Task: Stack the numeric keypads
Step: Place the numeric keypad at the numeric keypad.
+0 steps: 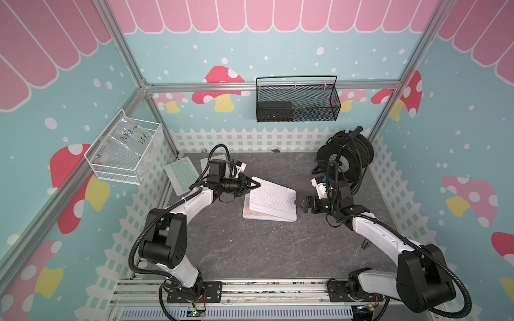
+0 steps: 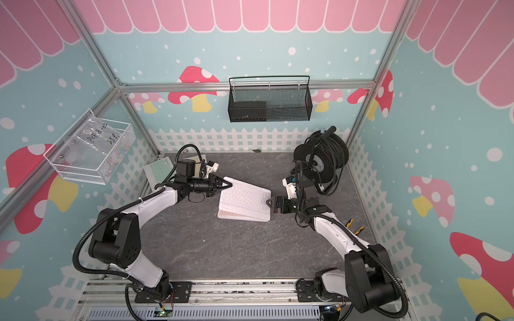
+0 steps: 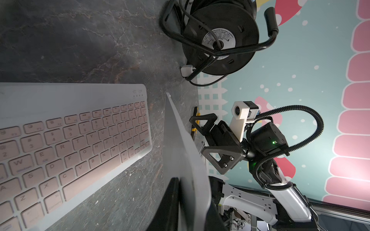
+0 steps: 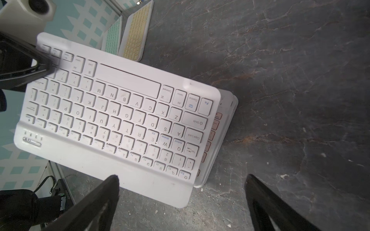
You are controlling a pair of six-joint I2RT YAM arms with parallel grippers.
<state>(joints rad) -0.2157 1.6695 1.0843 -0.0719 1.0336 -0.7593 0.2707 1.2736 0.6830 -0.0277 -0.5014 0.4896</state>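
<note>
Placing: your left hand (image 1: 256, 185) clamps the thin white-keyed keypad (image 1: 274, 198) over the pink-keyed keypad (image 1: 251, 214); right hand (image 1: 301, 205), at three o'clock, is released. Square it, then lower.

A black cable reel (image 1: 346, 158) stands upright at the far right corner of a dark, marble-veined table (image 1: 264, 250). On the back wall hangs a black mesh basket (image 1: 314, 109) holding what looks like a dark box (image 1: 274, 107). On the left wall, a white wire basket (image 1: 116, 174) carries a clear plastic bag (image 1: 129, 140) marked with handwriting. A white picket fence (image 1: 250, 139) and mushroom (image 1: 219, 83) prints line the teal walls.
</note>
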